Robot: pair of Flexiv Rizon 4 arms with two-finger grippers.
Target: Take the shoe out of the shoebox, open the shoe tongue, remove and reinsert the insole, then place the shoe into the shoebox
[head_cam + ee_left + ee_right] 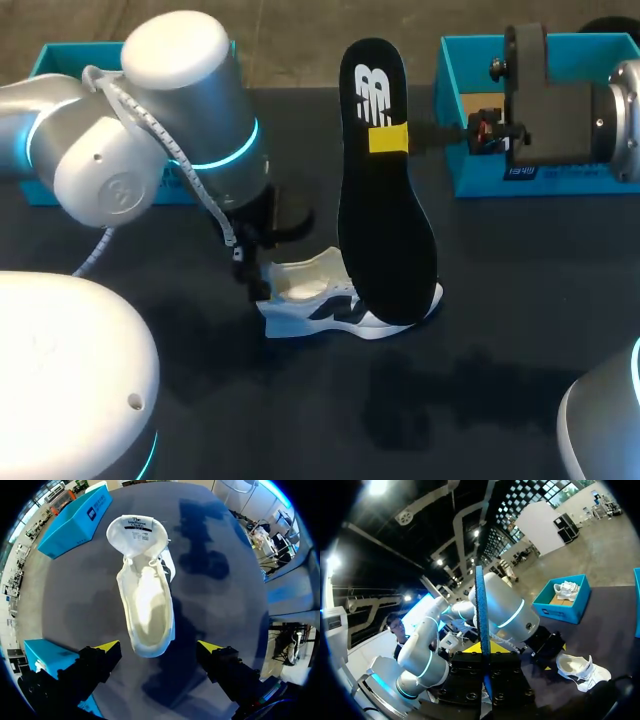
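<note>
Head view: the white cloth shoe (340, 305) lies out of its box, below my right hand (390, 138), which pinches the flat black insole (385, 230) with a white logo (372, 98).

Left wrist view: my left hand (159, 650), spread and empty, is over the shoe's heel. Ahead, the tongue (131, 542) is folded back and shows a printed label (138, 528).

Right wrist view: the insole stands in the same grip.

Left to do, I think: insole back in, shoe boxed.

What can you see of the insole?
The insole is thin, black on its face with a white logo near the heel end, and blue along its edge in the right wrist view. It is held upright, heel end up, pinched near that end by the right gripper. Its toe end is well clear of the white shoe.
</note>
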